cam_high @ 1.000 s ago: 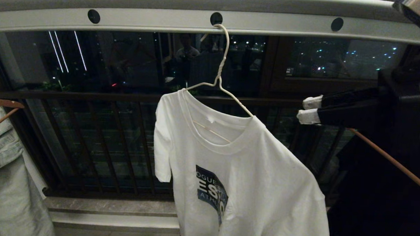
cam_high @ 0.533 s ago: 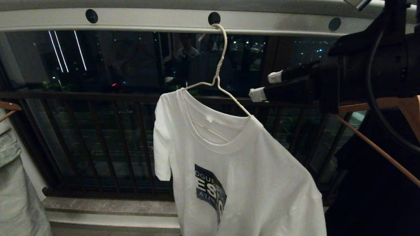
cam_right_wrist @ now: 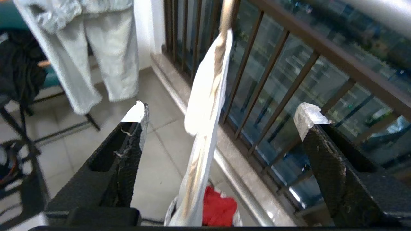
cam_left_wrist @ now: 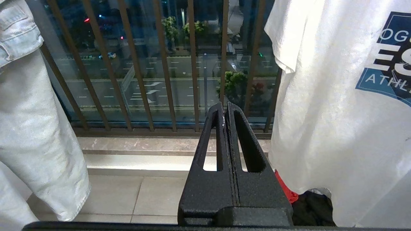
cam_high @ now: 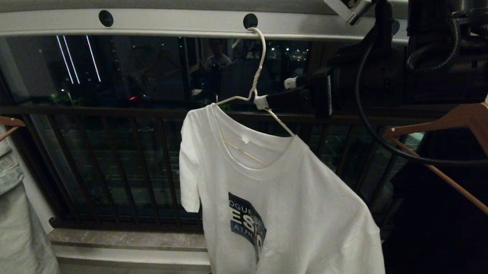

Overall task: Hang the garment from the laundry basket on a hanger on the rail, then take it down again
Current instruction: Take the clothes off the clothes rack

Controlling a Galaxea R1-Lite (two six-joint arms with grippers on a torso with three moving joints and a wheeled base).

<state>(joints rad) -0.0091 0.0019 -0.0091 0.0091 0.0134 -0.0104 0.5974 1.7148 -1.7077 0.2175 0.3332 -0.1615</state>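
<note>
We see the pale rail (cam_high: 170, 25) running across the top, and from the middle one of its round dark holes (cam_high: 250, 21) hangs the white wire hanger (cam_high: 257, 72), which carries the white T-shirt (cam_high: 290, 203) below that hole.

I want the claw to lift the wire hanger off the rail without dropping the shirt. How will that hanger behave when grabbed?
The hanger looks thin, so it may flex. It hangs by one hook in a hole of the rail, so it will probably swing when the open right claw nudges it. The T-shirt already sits lopsided and could slide.
</note>
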